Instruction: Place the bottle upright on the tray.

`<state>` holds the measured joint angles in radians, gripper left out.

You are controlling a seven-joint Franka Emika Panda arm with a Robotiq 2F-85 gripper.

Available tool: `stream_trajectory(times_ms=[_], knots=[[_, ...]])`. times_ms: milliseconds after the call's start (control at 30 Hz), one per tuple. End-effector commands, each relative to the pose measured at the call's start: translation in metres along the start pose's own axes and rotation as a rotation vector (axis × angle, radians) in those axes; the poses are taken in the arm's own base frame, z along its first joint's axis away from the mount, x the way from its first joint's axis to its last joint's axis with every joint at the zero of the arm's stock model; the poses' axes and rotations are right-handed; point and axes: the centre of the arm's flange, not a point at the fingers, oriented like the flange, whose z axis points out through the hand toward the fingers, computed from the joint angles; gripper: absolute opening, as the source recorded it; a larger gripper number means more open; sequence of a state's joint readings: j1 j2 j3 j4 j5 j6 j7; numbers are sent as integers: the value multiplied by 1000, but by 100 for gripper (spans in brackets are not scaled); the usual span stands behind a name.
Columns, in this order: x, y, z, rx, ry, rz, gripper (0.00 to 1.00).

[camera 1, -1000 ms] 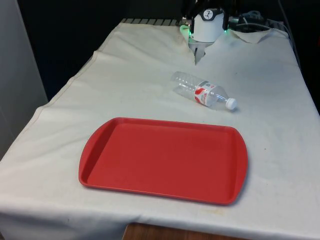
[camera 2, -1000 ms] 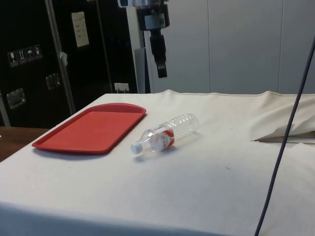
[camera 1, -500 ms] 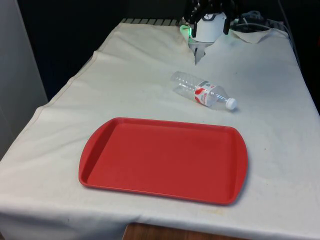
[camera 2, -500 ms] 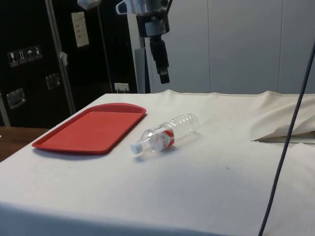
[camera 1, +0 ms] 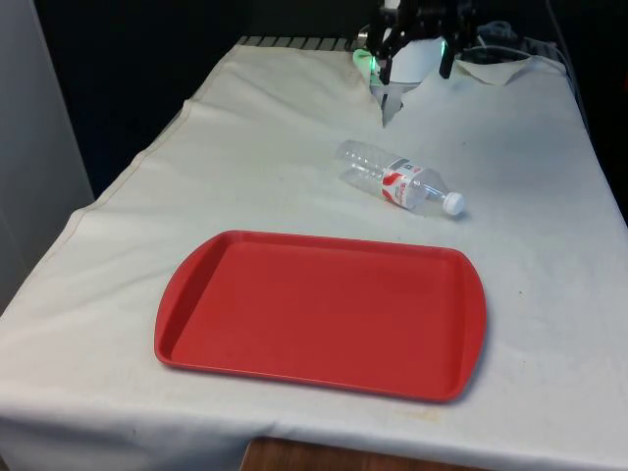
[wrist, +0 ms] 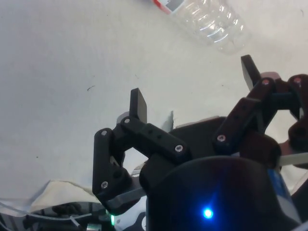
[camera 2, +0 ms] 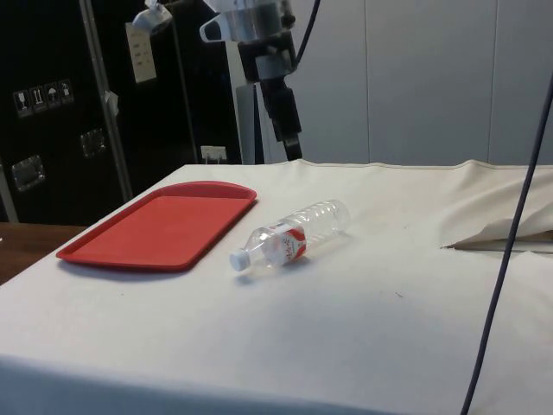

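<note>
Nearest the front camera lies the red tray [camera 1: 324, 314], flat on the white cloth [camera 1: 245, 167], nothing on it. Beyond its far rim, toward the front view's right, rests the clear plastic bottle [camera 1: 399, 179] on its side, apart from the tray and not touching it. Its white cap [camera 1: 453, 204] points toward the tray side of the table and the front view's right; its ribbed base [camera 1: 353, 157] points back toward me. A red-and-white label [camera 2: 287, 243] wraps its middle.

Farthest back is my pincer [wrist: 192, 86], held in the air above the cloth, behind the bottle's base. My two fingers stand well apart with nothing between them; in the wrist view one fingertip [wrist: 138, 103] shows plainly against bare cloth. The bottle lies ahead of me, base end first, and its long axis runs slantwise from me down toward the tray's far right corner. To take it I judge I must come forward and down, and turn so the fingers close across the body, not along it.

In the side view I hang above the table [camera 2: 363, 328] near the bottle's base end. The wrist view cuts the bottle off at the label, so the cap is out of sight there. I cannot judge whether the bottle holds water.
</note>
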<state>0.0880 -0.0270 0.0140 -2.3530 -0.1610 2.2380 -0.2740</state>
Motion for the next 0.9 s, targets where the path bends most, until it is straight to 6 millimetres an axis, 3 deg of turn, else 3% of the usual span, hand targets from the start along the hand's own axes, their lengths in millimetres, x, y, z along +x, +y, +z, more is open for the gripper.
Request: stream_trajectory(times_ms=[0, 867], knots=[[1, -1, 3, -10, 1, -11, 100], [12, -12, 30, -64, -50, -120, 100]])
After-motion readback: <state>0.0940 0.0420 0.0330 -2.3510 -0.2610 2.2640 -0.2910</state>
